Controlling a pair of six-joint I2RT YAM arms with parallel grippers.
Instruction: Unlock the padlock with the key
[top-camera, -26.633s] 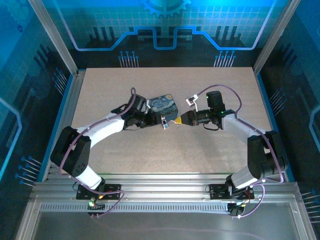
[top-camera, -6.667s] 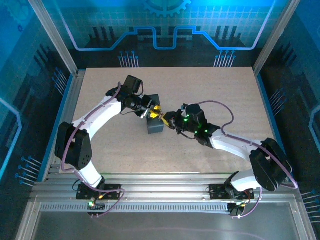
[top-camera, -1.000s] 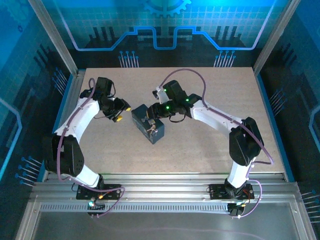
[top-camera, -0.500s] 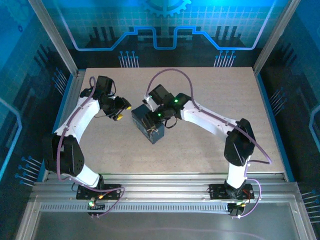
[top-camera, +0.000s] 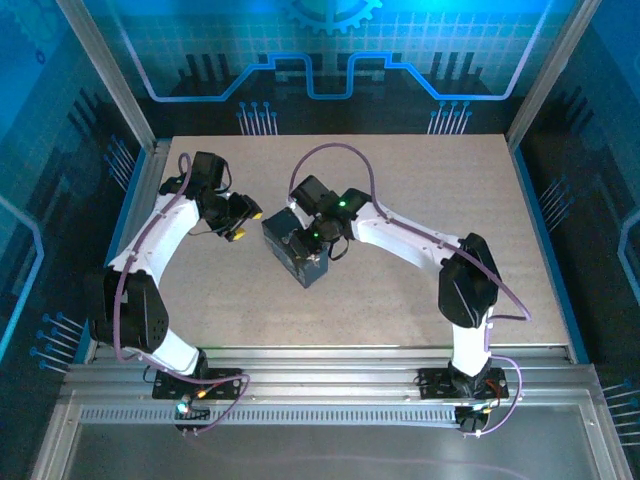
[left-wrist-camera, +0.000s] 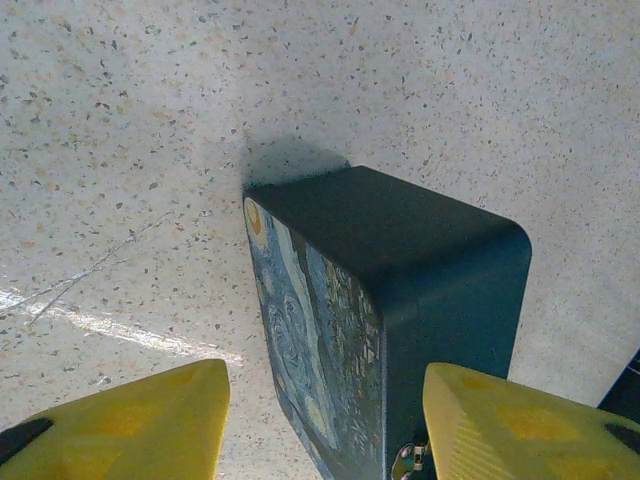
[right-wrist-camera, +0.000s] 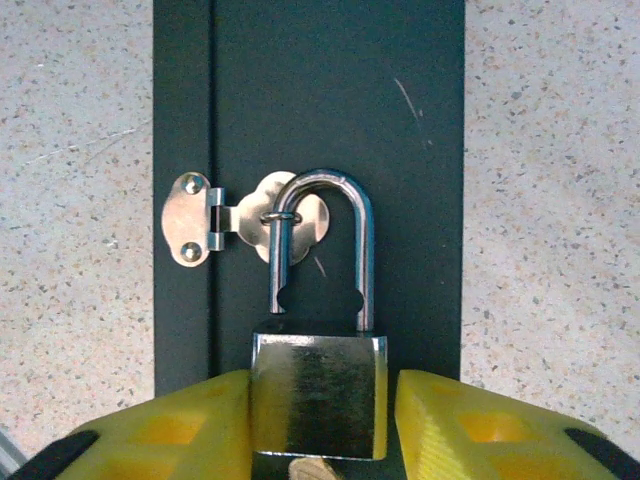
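Note:
The padlock (right-wrist-camera: 318, 392) is a silver square body with a U-shaped shackle (right-wrist-camera: 322, 190) passed through the hasp (right-wrist-camera: 215, 225) of a dark box (right-wrist-camera: 420, 130). The shackle's left leg ends just above the body. My right gripper (right-wrist-camera: 320, 425) is closing on the padlock's body, its left finger (right-wrist-camera: 170, 430) touching and only a sliver of gap at the right one. A tan stub (right-wrist-camera: 315, 468) pokes out under the body; whether it is the key I cannot tell. My left gripper (top-camera: 240, 222) hangs open left of the box (top-camera: 290, 252), with nothing between its fingers (left-wrist-camera: 130, 420).
The box (left-wrist-camera: 400, 300) stands on edge on the speckled table (top-camera: 420, 180), its blue-and-yellow swirl face towards the left arm. Metal rails and blue walls frame the table. Open tabletop lies to the right and at the back.
The right arm has swung left and down over the box, bringing its gripper onto the padlock. The left arm has risen and moved away from the box.

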